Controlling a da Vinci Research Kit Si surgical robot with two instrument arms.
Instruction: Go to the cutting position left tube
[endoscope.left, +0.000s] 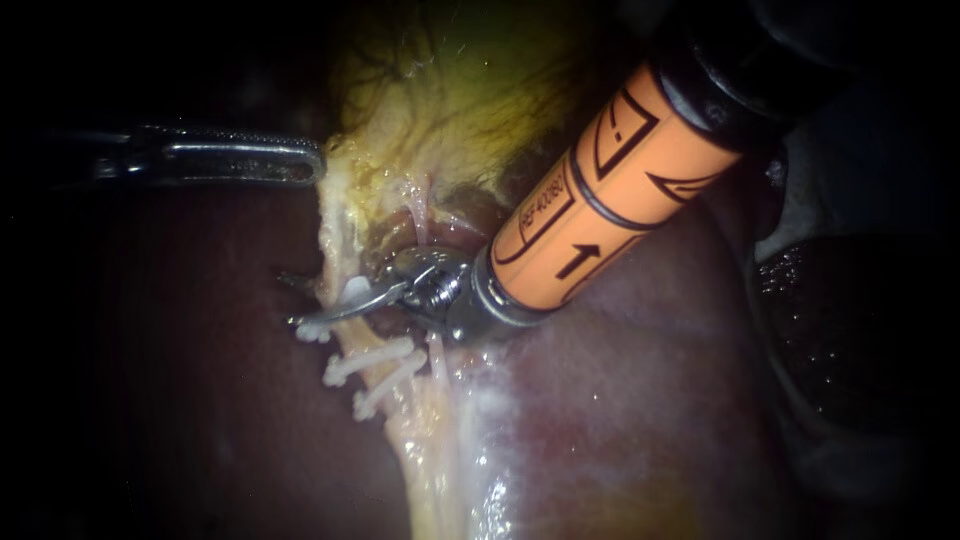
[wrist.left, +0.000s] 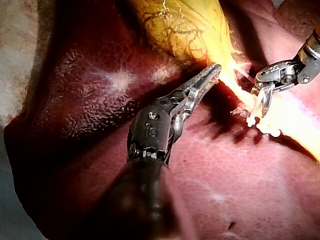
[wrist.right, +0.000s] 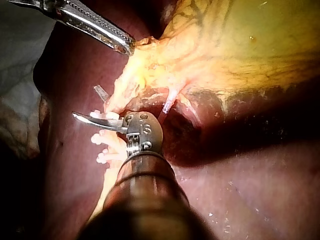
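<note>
Right instrument (endoscope.left: 295, 300), blades parted around the tube (endoscope.left: 332, 255), may nick a clip (endoscope.left: 370, 362) if drifting; left instrument (endoscope.left: 312, 162) clamps gallbladder (endoscope.left: 450, 100).

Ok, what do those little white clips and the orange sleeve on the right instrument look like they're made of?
The clips: probably plastic, opaque white and matte, with no metallic glint. The orange sleeve on the right instrument: apparently smooth plastic or a coating, with a soft sheen and black printed marks; which of the two, the look leaves open.
</note>
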